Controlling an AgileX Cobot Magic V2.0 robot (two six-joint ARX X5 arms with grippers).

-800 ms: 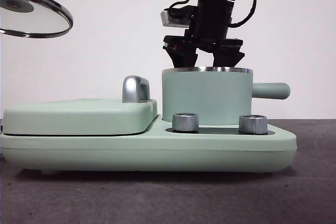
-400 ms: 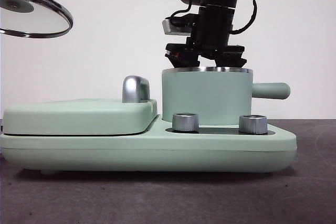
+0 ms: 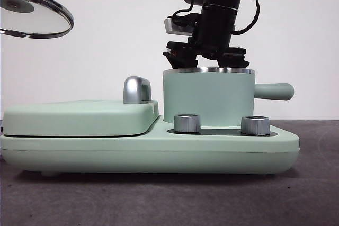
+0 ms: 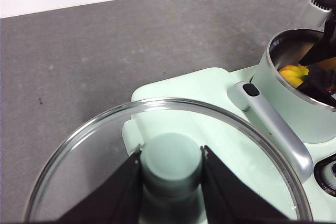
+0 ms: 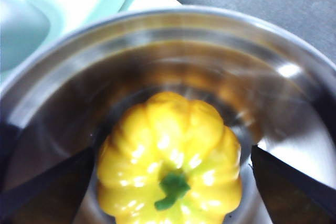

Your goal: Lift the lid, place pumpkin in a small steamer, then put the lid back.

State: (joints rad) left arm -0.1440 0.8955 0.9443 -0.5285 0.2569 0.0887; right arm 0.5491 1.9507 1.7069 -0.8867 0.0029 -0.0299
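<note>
The glass lid with its steel rim hangs high at the left of the front view. My left gripper is shut on its mint-green knob. The small steamer stands uncovered on the base unit, its side handle pointing right. The yellow pumpkin sits upright on the bottom of the steamer, green stem up. It also shows in the left wrist view. My right gripper is reaching into the steamer, jaws open on either side of the pumpkin and not touching it.
The wide griddle cover with a steel handle lies left of the steamer on the mint-green base unit. Two steel knobs stand in front of the steamer. The table is dark grey.
My right gripper has opened a little wider inside the steamer. The lid and left gripper have not moved.
</note>
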